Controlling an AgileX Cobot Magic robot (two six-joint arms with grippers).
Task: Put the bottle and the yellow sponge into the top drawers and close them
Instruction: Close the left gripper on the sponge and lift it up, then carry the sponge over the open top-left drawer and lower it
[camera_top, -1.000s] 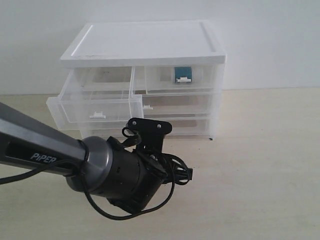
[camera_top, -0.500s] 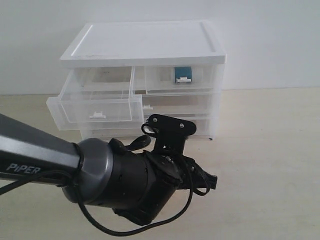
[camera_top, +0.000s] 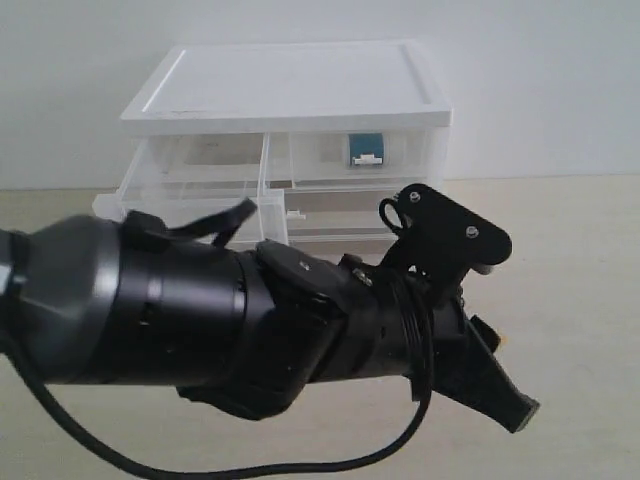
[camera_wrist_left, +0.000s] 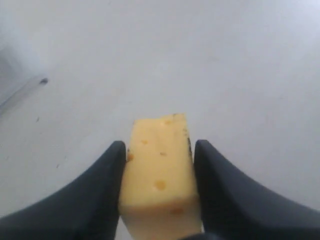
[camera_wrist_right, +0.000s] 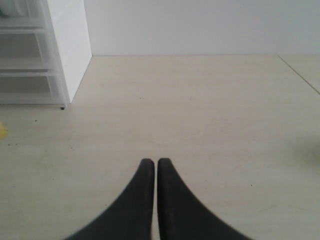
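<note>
Pale table (camera_top: 570, 300): left gripper (camera_wrist_left: 159, 145) clamps sponge (camera_wrist_left: 157, 167), right gripper (camera_wrist_right: 151, 162) closed, empty; recommend clearing open left drawer (camera_top: 190, 190) front wall before release.

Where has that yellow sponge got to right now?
In the left wrist view, the yellow sponge is pinched between the two dark fingers of the left hand.
</note>
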